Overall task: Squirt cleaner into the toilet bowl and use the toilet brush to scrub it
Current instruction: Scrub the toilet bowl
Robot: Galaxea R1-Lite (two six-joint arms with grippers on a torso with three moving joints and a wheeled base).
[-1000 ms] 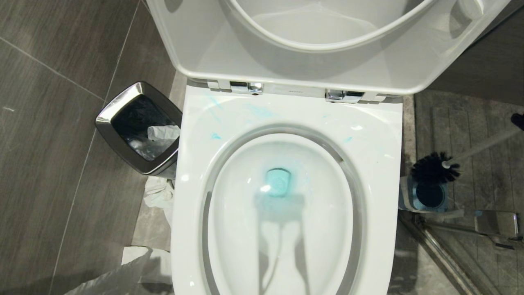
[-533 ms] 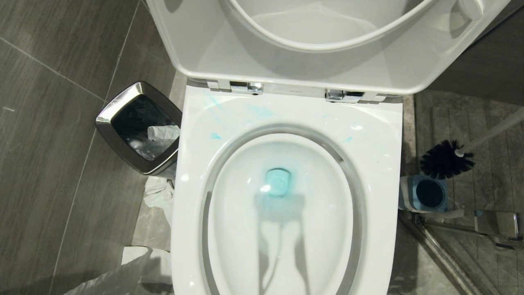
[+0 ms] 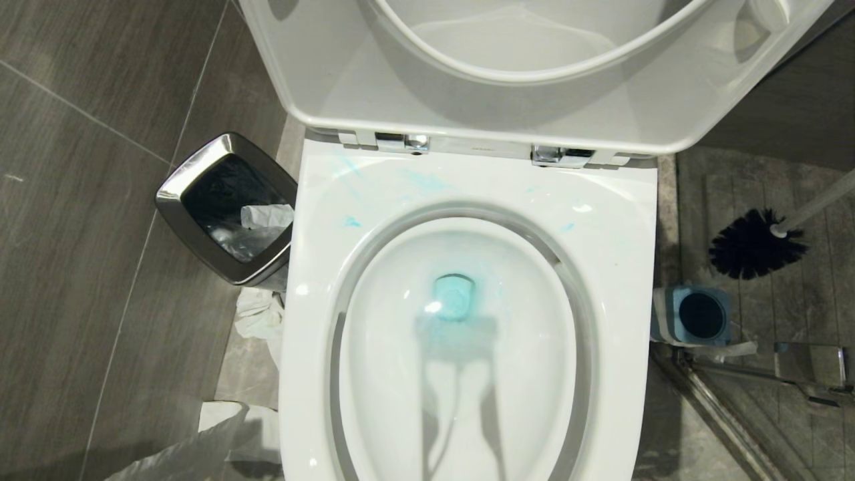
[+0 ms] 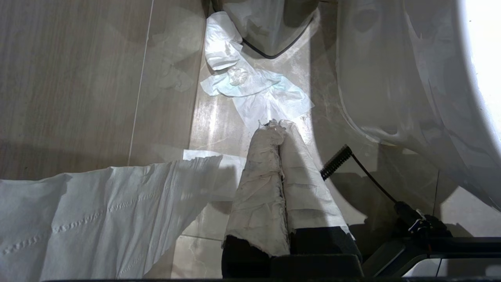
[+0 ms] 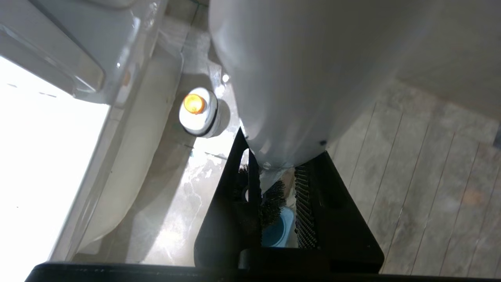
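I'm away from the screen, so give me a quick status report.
Right tool shut on toilet brush, head above its holder, beside toilet bowl. Left tool shut, parked low over tissue. Cleaner tints the water. Path clear.

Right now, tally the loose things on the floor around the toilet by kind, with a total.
Steel-rimmed bin: 1
Toilet brush, lifted clear of the floor: 1
Blue brush holder: 1
Crumpled tissue clumps: 2
White bottle with orange cap: 1
Total: 6

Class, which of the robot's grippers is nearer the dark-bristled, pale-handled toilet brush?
Right. The right gripper grips the toilet brush handle; the left gripper is shut, low beside the toilet's other side.
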